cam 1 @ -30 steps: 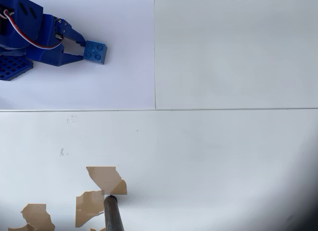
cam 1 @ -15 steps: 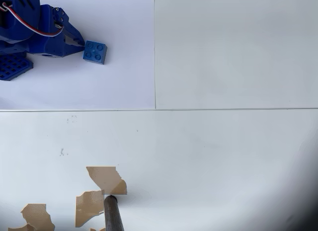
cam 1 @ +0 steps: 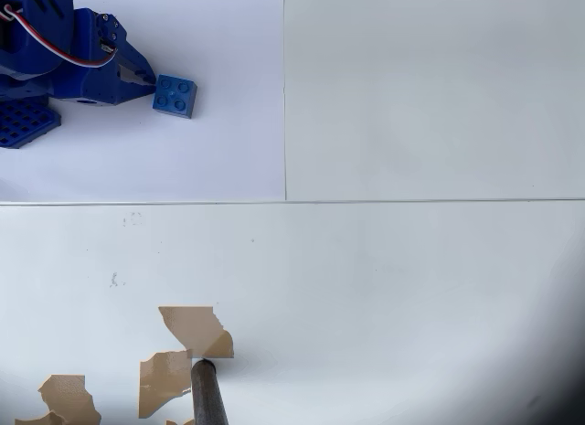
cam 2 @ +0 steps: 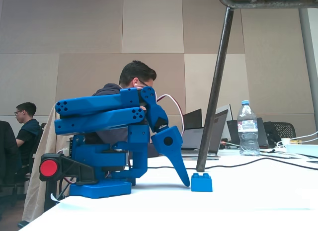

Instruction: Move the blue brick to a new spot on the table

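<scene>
The tool (cam 1: 146,79) looks clenched with nothing between its fingers, its tip touching or just short of the blue brick (cam 1: 175,96), which rests on the table (cam 1: 411,279). Judged step: approach or nudge. Next, either push it onward or reopen around it.

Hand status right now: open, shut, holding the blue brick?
Hand: shut, holding nothing; its tip is beside the blue brick, which sits on the table.
</scene>
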Tool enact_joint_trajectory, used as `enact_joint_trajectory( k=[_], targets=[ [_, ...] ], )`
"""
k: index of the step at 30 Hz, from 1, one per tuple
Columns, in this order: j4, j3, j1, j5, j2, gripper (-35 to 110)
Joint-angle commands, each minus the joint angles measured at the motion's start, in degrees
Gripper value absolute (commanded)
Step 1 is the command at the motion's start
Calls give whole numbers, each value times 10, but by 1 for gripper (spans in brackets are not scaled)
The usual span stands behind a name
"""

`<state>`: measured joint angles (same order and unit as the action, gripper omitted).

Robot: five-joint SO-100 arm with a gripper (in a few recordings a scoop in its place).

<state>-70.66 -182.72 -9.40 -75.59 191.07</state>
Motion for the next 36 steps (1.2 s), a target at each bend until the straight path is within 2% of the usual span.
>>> enact_joint_trajectory(
  k=[1, 16, 26, 31, 36],
  targets=[
    [10, -18, -2, -2, 2, 0],
    [10, -18, 2, 0, 3, 0],
    [-19, 27, 58, -49, 1, 0],
    [-40, 69, 83, -88, -1, 10],
    [-47, 105, 95, -105, -4, 26]
  ],
)
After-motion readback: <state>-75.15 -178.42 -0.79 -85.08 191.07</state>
